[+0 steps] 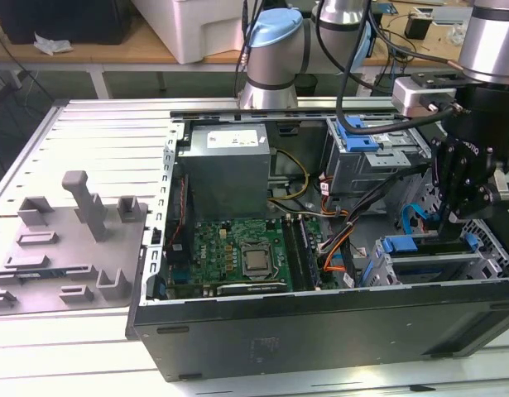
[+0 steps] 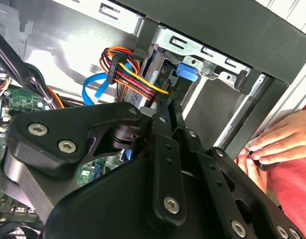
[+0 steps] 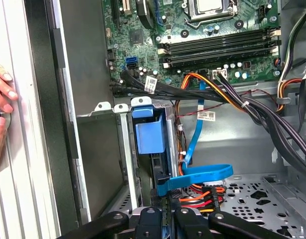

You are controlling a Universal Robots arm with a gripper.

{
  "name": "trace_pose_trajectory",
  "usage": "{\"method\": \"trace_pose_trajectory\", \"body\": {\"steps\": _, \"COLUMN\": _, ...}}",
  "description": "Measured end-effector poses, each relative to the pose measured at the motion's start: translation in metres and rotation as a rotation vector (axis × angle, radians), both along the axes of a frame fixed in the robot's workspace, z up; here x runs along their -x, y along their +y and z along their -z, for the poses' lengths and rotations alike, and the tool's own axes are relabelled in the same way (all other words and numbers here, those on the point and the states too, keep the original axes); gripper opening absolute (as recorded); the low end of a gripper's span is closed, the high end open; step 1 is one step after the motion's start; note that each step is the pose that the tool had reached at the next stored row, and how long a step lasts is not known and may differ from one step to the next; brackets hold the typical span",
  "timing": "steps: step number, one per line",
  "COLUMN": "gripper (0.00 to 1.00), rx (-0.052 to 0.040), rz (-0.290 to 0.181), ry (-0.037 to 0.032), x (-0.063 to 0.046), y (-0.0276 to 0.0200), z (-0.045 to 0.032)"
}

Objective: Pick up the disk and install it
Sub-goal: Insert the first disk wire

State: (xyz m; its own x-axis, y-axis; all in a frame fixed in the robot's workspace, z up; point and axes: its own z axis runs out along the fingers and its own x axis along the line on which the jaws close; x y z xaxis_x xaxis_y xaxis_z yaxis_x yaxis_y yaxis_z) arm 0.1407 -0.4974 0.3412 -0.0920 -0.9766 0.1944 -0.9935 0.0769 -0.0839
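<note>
The disk point(image 1: 424, 248) sits in the drive cage at the front corner of the open computer case point(image 1: 320, 331), at the exterior view's right. Its blue carrier bracket point(image 3: 149, 137) stands edge-on in the cage in the first wrist view, and its blue tab point(image 2: 186, 69) also appears in the second wrist view. My gripper point(image 1: 449, 222) hangs right over the cage. Its black fingers point(image 3: 152, 219) come together on the disk's near end, and the gripper point(image 2: 166, 107) looks shut there in the second wrist view. Most of the disk's body is hidden by the cage.
A flat blue data cable point(image 3: 202, 172) and a red-orange-yellow power cable bundle point(image 2: 130, 74) lie beside the cage. Black cables point(image 3: 262, 114) cross to the motherboard point(image 1: 237, 252). A person's hands hold a small object outside the case. A grey fixture plate point(image 1: 72, 240) lies at the exterior view's left.
</note>
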Motion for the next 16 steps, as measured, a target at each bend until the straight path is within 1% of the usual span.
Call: {"method": "trace_pose_trajectory", "body": {"steps": 16, "gripper": 0.17, "rx": 0.0001, "rz": -0.007, "ry": 0.0014, "x": -0.0007, "y": 0.0000, "z": 0.0024}}
